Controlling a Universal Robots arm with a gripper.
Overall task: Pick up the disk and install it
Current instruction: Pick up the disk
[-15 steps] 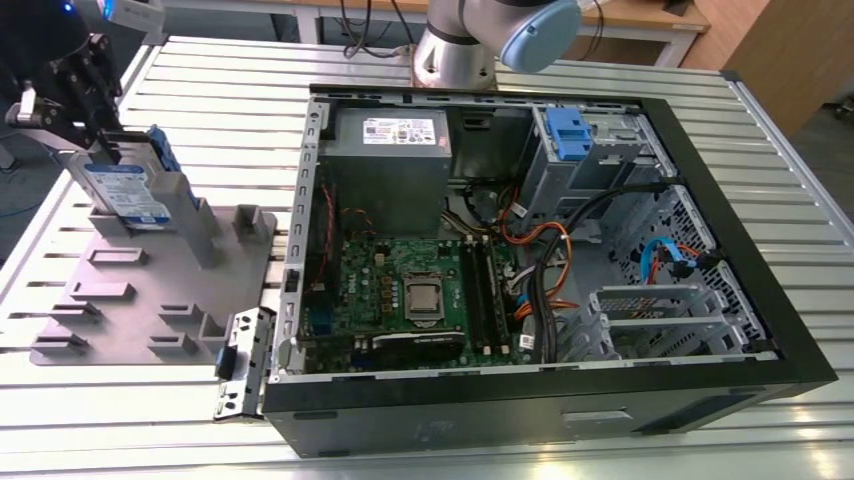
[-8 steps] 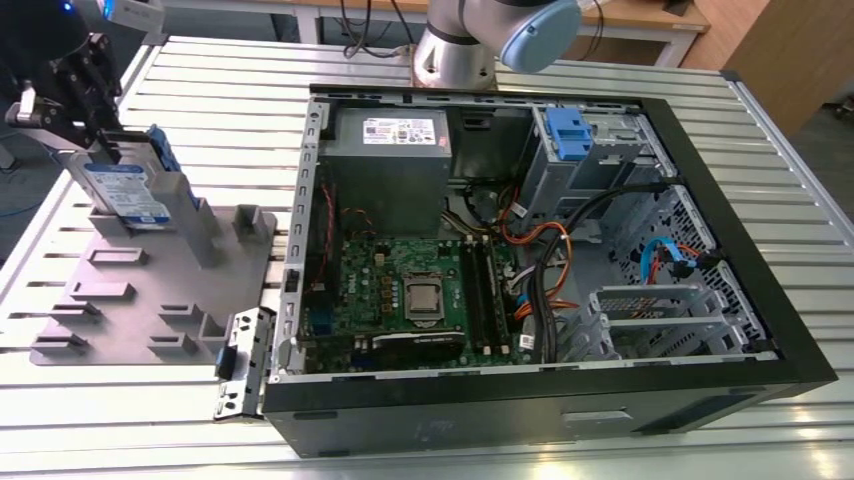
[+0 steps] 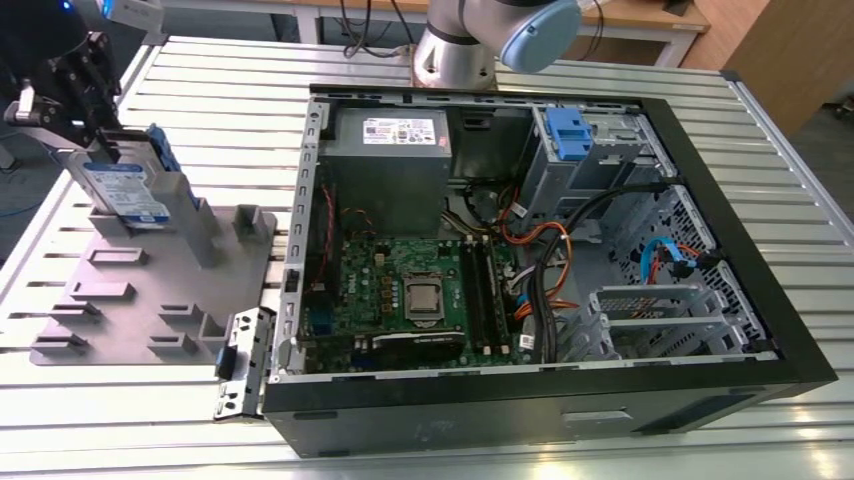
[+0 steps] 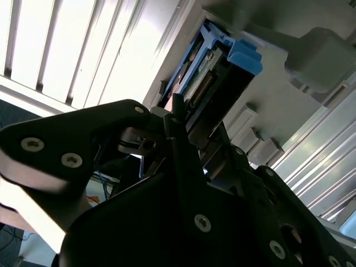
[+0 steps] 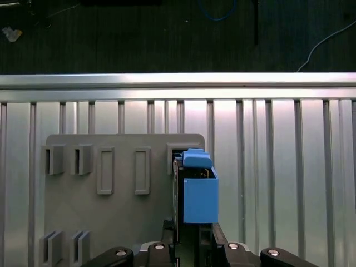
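The disk (image 3: 127, 190) was seen upright on its edge at a slot of a grey holder (image 3: 147, 300) near the tabletop's (image 3: 134, 420) edge at the exterior view's left, apparently so that its upper end was offered to a grasp from above. The end effector (image 3: 96, 138) was set directly over that end, touching or just above it. Whether it was closed on the disk could not be told.

Exterior view: at 10 o'clock the gripper (image 3: 96, 125) merges with a dark background, and its contact with the disk (image 3: 131, 190) cannot be determined. The disk's lower end is hidden in the grey holder (image 3: 147, 285). At 12 o'clock the arm (image 3: 487, 40) is cut off by the frame edge. Second wrist view: the gripper body covers most of the disk, and the label face is concealed.
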